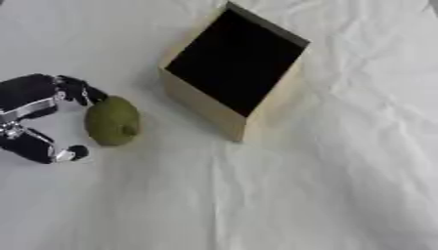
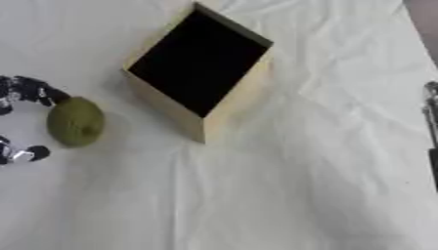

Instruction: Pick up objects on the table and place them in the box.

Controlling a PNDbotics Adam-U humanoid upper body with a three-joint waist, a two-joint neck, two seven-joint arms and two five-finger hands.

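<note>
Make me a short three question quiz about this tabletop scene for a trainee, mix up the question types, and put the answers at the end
1. True or false: the green fruit already lies inside the box.
2. Which hand is at the fruit? A) left hand B) right hand C) both
3. Fill in: the box's inside looks ____ in colour.

Key
1. False. The fruit lies on the white cloth, to the left of the box and apart from it.
2. A. The left hand's fingers curve around the fruit's left side, one fingertip at its top; they do not grip it. The right hand is only partly in view, at the right edge.
3. Black, with light wooden walls.
</note>
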